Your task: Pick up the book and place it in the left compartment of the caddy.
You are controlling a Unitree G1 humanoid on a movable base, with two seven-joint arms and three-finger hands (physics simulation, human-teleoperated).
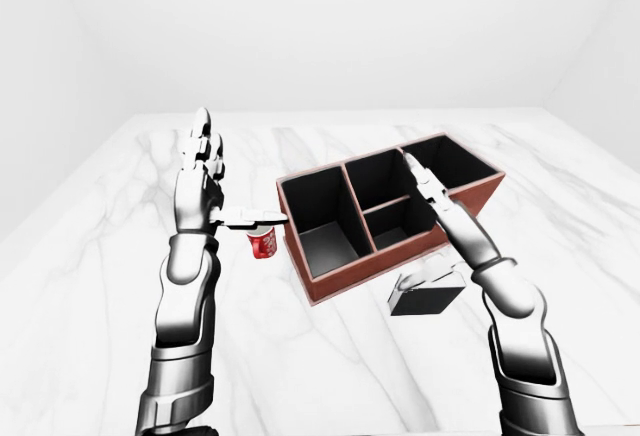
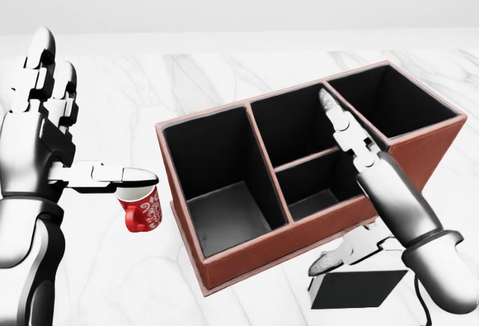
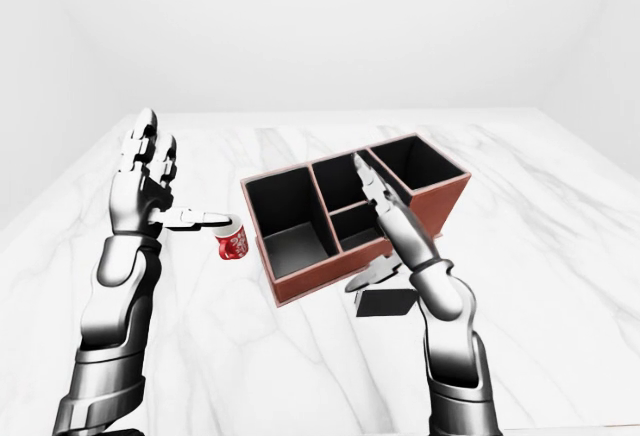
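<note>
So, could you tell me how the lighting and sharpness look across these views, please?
Head view: even, flat light; the caddy compartments go almost black inside, and the book is a featureless dark slab. Left-eye view: only faint shadows on the marble table; nothing blurred. Right-eye view: soft highlights on the right hand; the mug stays sharp.
</note>
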